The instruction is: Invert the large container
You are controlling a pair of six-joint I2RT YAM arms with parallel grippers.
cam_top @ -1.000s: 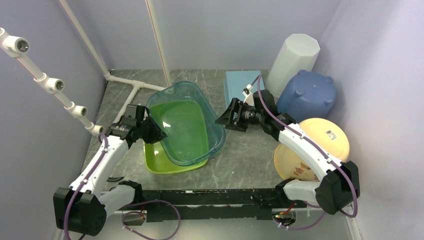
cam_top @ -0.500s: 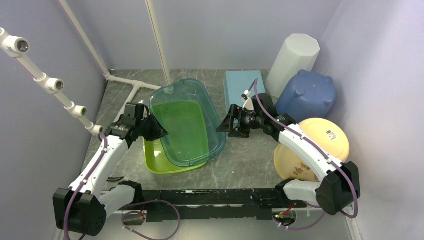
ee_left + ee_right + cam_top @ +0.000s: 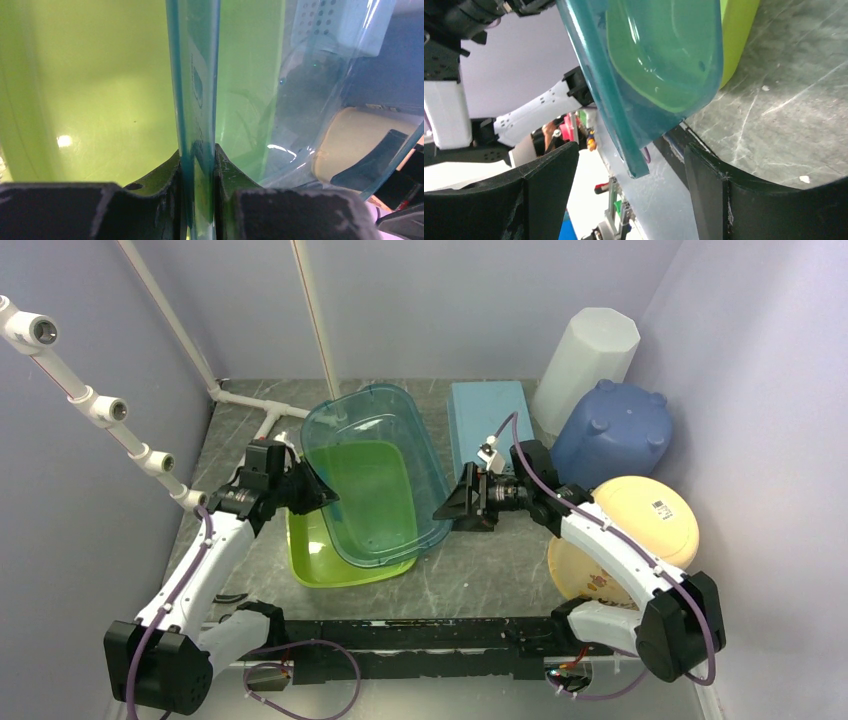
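Left gripper (image 3: 197, 150) clamped tight on the rim of the large container (image 3: 352, 425), a clear teal tub, with the rim edge-on between its pads. The tub is tilted, its gripped side lifted, and leans over a green tub (image 3: 340, 568) just under that gripper. Right gripper (image 3: 452, 508) has jaws wide apart, just beside the tub's far wall. A tub corner sits between its fingers (image 3: 549, 175), touching neither. Beyond the right gripper are a blue box (image 3: 487, 412), a blue bucket (image 3: 612, 430) and a white canister (image 3: 588, 352).

A translucent teal plastic tub (image 3: 659, 65) hangs tilted — its rim corner between the right gripper's (image 3: 630, 152) spread black fingers, touching neither. A lime-green tub (image 3: 739, 30) lies behind
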